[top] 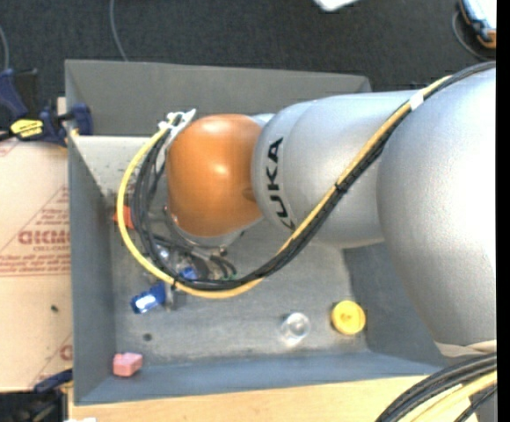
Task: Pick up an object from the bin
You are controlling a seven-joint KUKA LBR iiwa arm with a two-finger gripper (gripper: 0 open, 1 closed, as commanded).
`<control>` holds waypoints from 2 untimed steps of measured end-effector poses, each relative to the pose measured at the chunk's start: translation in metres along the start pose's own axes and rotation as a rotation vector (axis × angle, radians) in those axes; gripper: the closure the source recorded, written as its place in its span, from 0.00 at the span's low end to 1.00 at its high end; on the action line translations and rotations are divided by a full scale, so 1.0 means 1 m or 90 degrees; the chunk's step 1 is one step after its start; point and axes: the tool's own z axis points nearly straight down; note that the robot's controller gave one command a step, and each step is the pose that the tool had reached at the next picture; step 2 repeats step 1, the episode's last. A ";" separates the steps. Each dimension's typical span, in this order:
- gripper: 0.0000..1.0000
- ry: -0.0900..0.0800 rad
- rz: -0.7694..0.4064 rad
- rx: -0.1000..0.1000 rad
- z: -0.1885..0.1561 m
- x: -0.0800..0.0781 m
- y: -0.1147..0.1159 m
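Blue piece (149, 301) sat on bin (237, 345) floor, left side, just beside gripper (176, 281) under orange cover (211, 174). Gripper state: couldn't tell, wrist blocked view. Judged best: centre over it before closing; pink lump (127, 364) well apart.

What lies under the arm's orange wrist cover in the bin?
A small blue object lies on the floor of the grey metal bin, just below and left of the rounded orange wrist cover. Whatever lies directly beneath is hidden by the cover and its cables.
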 end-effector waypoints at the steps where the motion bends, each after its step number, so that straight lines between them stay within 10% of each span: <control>1: 1.00 -0.003 0.001 0.000 -0.010 -0.001 0.000; 2: 1.00 -0.003 0.001 0.000 -0.010 -0.001 0.000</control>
